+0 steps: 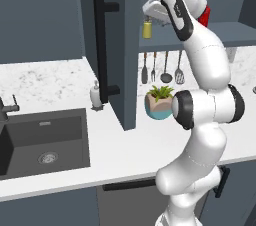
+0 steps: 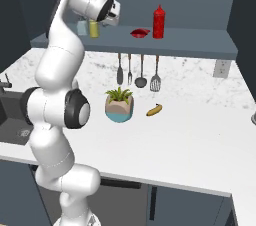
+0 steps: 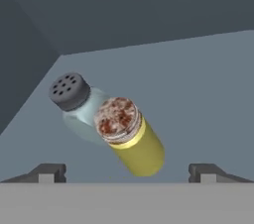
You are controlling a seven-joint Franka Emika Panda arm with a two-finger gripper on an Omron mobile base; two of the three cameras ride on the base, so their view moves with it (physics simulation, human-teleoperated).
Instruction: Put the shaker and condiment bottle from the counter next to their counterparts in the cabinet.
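Gripper (image 3: 127, 173) spread wide, holding nothing. Between and just ahead of its fingertips (image 3: 47, 172), the shaker (image 3: 131, 141) on the cabinet shelf (image 3: 198, 94), touching its clear, dark-capped counterpart (image 3: 74, 99), probably placed there to pair them. Condiment bottle (image 2: 158, 21) farther along the shelf.

The left base view looks forward and down from behind the arm's left, over the plain white counter (image 1: 55, 77). The right base view does so from the right. Both share the small yellow-olive cylindrical shaker (image 1: 147, 29) on the cabinet shelf. The hand view looks closely at that shaker from above.
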